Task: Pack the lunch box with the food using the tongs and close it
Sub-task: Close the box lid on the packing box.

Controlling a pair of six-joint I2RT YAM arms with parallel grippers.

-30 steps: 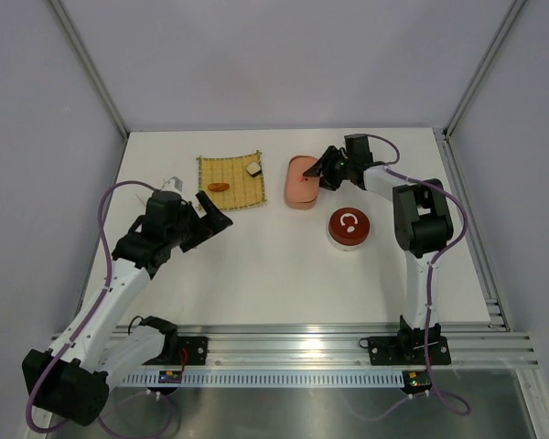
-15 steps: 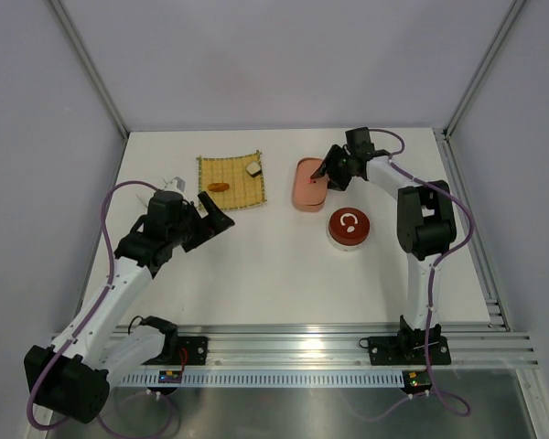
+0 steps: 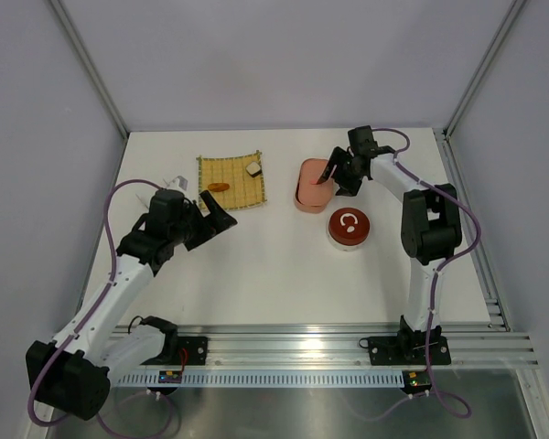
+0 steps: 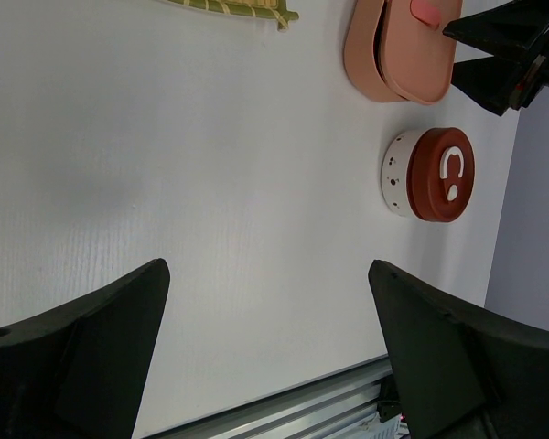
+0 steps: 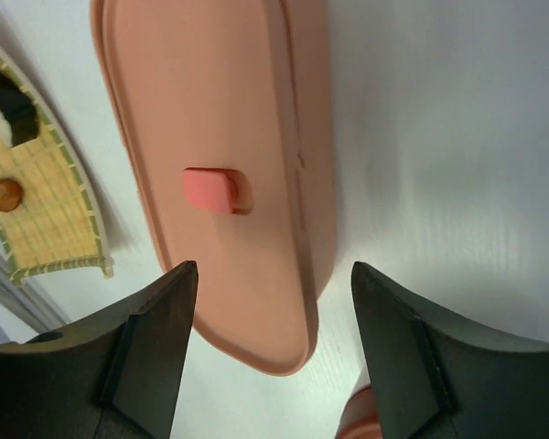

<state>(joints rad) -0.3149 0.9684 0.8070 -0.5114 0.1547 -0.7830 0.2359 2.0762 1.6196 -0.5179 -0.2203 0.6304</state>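
Lunch box, salmon oval with pink tab atop; right claw, left claw both wide, empty.

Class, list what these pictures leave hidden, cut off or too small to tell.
Lunch box inside: right wrist view, lid covers it.
Tongs: top view, mostly behind the left arm.
Yellow mat: left wrist view, cut by the top edge.
Food on the mat: top view, too small to identify.
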